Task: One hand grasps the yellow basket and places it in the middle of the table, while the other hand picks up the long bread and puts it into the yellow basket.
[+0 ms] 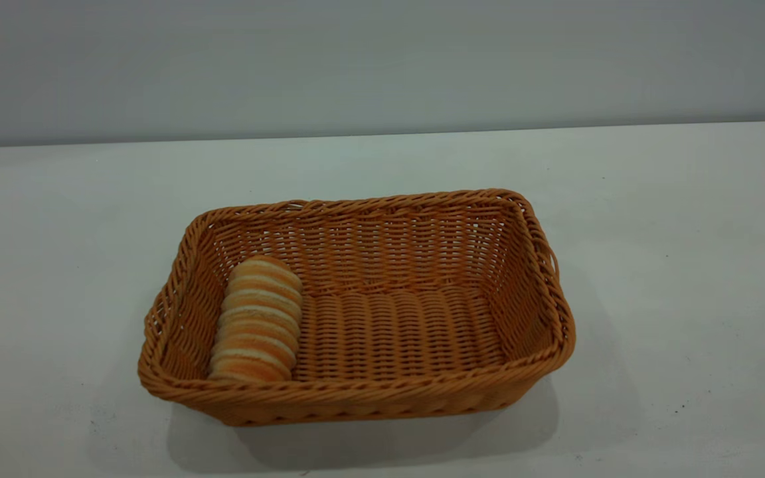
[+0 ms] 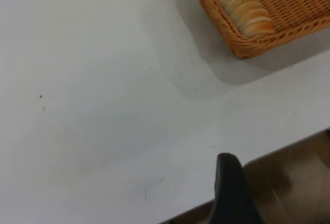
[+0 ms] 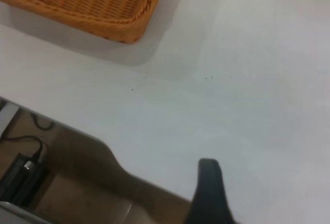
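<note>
The yellow basket sits near the middle of the surface; its long side runs left to right across the exterior view. The long bread is already inside it; it lies at the basket's left end, pressed close to the left wall, with its long way running from the front rim toward the back wall. The rest of the basket floor is bare.

No arm shows in the exterior view. In the left wrist view one dark finger of the left end effector hangs by the edge of the surface, well apart from the basket; the right one shows one finger too, also far off. I cannot tell if either is spread or pressed together; neither holds anything that I can see.

The bread lies on the left arm's side; to me the job looks done, with nothing left to carry.
</note>
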`<state>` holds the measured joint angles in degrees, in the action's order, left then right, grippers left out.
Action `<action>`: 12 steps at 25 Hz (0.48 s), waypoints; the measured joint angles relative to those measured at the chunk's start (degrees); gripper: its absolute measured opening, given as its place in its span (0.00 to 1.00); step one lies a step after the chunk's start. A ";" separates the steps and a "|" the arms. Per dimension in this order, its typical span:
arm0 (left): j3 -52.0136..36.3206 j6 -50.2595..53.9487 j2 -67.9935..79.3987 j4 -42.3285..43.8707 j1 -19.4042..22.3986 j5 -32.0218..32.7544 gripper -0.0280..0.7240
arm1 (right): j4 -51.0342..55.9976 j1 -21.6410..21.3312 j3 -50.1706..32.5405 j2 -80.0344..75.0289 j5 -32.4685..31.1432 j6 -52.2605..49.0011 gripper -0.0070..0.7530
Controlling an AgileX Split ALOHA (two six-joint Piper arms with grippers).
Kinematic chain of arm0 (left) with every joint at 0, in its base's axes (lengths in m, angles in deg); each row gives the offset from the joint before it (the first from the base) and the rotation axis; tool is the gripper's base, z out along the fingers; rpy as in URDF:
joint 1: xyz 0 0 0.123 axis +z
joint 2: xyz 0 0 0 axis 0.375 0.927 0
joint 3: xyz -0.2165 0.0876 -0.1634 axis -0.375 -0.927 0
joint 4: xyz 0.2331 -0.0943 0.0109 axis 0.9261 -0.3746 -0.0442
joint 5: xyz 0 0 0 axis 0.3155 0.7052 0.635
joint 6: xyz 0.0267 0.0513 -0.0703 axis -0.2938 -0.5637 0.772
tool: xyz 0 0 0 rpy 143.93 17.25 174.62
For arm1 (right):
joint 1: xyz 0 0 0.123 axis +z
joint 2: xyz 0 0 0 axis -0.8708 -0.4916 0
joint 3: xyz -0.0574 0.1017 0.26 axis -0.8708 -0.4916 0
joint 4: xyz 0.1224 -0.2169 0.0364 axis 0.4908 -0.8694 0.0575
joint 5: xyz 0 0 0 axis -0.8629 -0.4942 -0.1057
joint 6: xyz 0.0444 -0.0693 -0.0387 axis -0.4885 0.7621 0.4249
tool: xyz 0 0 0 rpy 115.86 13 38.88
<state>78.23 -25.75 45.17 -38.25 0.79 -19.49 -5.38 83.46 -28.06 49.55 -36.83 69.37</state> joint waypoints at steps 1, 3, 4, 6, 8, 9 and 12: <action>0.00 0.00 0.00 0.00 0.00 0.00 0.74 | 0.00 0.00 0.00 0.00 0.00 0.00 0.78; 0.00 0.00 0.00 0.00 0.00 0.00 0.74 | 0.00 0.00 0.00 0.00 0.00 0.00 0.78; 0.00 0.00 0.00 0.00 0.00 0.00 0.74 | 0.00 0.00 0.00 0.00 0.00 0.00 0.78; 0.00 0.00 0.00 0.00 0.00 0.00 0.74 | 0.00 0.00 0.00 0.00 -0.06 0.00 0.78; 0.00 0.00 0.00 0.00 0.00 0.00 0.74 | 0.00 0.00 0.00 0.00 -0.06 0.00 0.78; 0.00 0.00 0.00 0.00 0.00 0.00 0.74 | 0.00 0.00 0.00 0.00 -0.06 0.00 0.78; 0.00 -0.06 0.00 0.00 1.24 0.00 0.74 | 0.00 0.00 0.00 0.00 -0.06 0.00 0.78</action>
<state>78.23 -25.81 45.17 -38.25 2.03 -19.49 -5.38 83.46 -28.06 49.55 -36.88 69.37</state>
